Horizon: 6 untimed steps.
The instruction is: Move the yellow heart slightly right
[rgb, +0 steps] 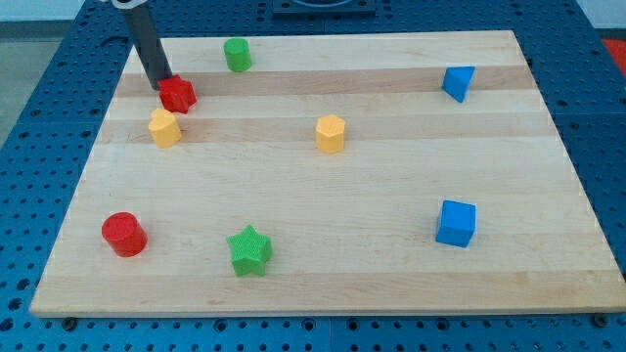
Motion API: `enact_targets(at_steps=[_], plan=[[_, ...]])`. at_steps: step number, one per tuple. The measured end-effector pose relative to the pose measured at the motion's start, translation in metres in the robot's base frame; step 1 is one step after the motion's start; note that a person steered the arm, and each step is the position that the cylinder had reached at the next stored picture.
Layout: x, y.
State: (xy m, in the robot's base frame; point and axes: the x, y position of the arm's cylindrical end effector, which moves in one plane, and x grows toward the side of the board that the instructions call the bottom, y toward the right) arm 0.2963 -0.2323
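Two yellow blocks lie on the wooden board [391, 284]. The one at the left [164, 128] looks like the yellow heart, though its shape is hard to make out. The other yellow block [331, 134], near the middle, looks like a hexagon. My tip [159, 84] is at the upper left. It touches or nearly touches the upper left side of a red star block [178, 94]. The left yellow block sits just below that red block, a short way below my tip.
A green cylinder [237, 55] stands at the top left. A blue triangle [457, 82] is at the upper right and a blue cube [456, 223] at the lower right. A red cylinder [124, 235] and a green star [249, 250] are at the lower left.
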Motion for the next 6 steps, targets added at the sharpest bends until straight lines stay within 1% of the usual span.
enact_targets(at_steps=[1, 2, 3, 4, 5, 6], plan=[[0.004, 0.000], [0.032, 0.000], [0.050, 0.000], [0.054, -0.024], [0.079, -0.036], [0.093, -0.036]])
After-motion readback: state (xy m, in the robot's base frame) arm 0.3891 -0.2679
